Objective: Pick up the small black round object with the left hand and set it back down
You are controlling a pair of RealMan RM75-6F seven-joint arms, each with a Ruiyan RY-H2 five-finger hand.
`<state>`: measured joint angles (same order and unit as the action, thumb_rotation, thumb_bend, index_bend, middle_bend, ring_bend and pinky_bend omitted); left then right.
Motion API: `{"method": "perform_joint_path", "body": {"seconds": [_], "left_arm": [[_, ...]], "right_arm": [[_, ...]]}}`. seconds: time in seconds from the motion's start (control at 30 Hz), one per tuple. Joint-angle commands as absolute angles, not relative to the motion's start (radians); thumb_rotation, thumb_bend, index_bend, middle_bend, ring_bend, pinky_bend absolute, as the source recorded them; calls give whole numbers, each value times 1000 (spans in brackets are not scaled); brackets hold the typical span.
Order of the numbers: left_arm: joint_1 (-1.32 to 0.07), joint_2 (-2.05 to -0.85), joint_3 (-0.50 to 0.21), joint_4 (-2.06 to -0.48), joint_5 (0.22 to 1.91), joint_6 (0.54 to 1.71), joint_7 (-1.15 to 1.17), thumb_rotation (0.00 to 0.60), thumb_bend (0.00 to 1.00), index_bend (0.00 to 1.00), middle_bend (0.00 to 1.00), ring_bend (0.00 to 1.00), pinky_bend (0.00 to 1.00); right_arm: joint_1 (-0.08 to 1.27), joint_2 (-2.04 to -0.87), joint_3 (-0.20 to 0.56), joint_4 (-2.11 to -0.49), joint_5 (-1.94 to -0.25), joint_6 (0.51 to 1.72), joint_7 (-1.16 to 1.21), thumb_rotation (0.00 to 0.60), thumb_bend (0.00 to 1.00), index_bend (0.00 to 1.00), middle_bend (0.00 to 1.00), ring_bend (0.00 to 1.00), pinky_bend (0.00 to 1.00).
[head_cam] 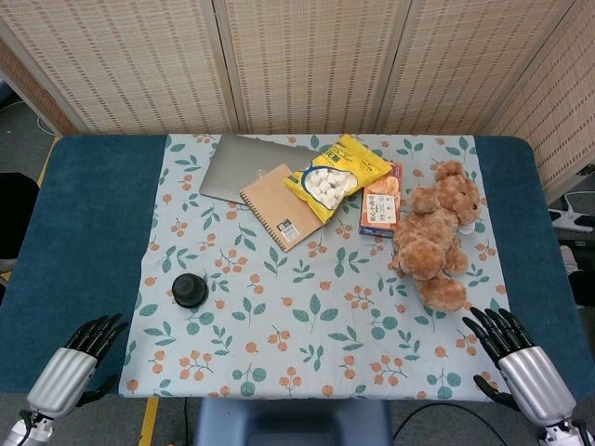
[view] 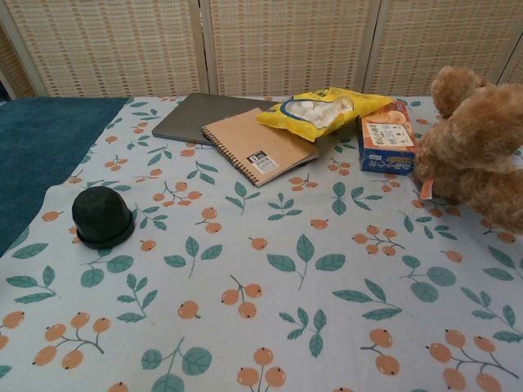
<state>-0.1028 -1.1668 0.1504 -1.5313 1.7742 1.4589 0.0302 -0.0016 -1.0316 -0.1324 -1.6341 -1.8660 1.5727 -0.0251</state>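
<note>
Black round object, head view: small black round object [head_cam: 190, 290] sits on the floral cloth [head_cam: 316, 353] toward its left side, low and dome-like over a wider base ring, matte, apart from all other items.
Left hand, head view: left hand [head_cam: 82, 356] is held up at the near left corner over the blue table cover [head_cam: 84, 232], dark fingers spread, holding nothing, well apart from the object.
Right hand, head view: right hand [head_cam: 511, 351] is held up at the near right corner, fingers spread, holding nothing.
Other items, head view: grey laptop [head_cam: 232, 163] at the far side, brown spiral notebook [head_cam: 284, 206] partly over it, yellow snack bag [head_cam: 337, 174] overlapping the notebook, orange box [head_cam: 381, 206] just beside the bag, brown teddy bear [head_cam: 439, 232] lying to the right.
Black round object, chest view: same object [view: 102, 216] on the cloth's left part, faceted dome top, flat flared rim touching the cloth, no markings legible.
Hands, chest view: neither shows.
Other items, chest view: laptop [view: 196, 116], notebook [view: 257, 147], snack bag [view: 323, 110], box [view: 386, 139], teddy bear [view: 478, 147] at the right edge.
</note>
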Motion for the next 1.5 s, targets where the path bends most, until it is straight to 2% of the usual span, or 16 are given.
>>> {"method": "perform_joint_path", "body": {"seconds": [0.03, 0.17, 0.33, 0.53, 0.67, 0.93, 1.13, 1.5], "left_arm": [[-105, -1169, 150, -1531, 1775, 1456, 30, 600, 314, 0, 0, 0, 126], [-119, -1188, 155, -1516, 1798, 1443, 24, 600, 319, 0, 0, 0, 126], [-161, -1246, 169, -1492, 1816, 1372, -44, 600, 334, 0, 0, 0, 121], [-195, -1367, 117, -1435, 1814, 1360, -1, 600, 336, 0, 0, 0, 95], [-212, -1479, 48, -1357, 1813, 1400, 113, 600, 331, 0, 0, 0, 84], [-259, -1636, -10, -1232, 1760, 1367, 189, 600, 323, 0, 0, 0, 67], [-290, -1721, -23, -1142, 1739, 1350, 222, 600, 311, 0, 0, 0, 37], [-336, -1792, -35, -1049, 1687, 1306, 216, 600, 314, 0, 0, 0, 37]], "right_arm": [[-2, -1031, -132, -1635, -1865, 1574, -25, 600, 154, 0, 0, 0, 0], [-5, -1033, -128, -1638, -1854, 1576, -28, 600, 154, 0, 0, 0, 0], [3, -1043, -114, -1647, -1817, 1549, -46, 600, 153, 0, 0, 0, 0], [11, -1060, -101, -1657, -1793, 1523, -90, 600, 153, 0, 0, 0, 0], [14, -1074, -99, -1660, -1782, 1504, -122, 600, 153, 0, 0, 0, 0], [27, -1082, -84, -1675, -1733, 1464, -148, 600, 153, 0, 0, 0, 0], [30, -1079, -76, -1682, -1709, 1457, -149, 600, 153, 0, 0, 0, 0], [39, -1087, -72, -1681, -1693, 1440, -169, 600, 154, 0, 0, 0, 0]]}}
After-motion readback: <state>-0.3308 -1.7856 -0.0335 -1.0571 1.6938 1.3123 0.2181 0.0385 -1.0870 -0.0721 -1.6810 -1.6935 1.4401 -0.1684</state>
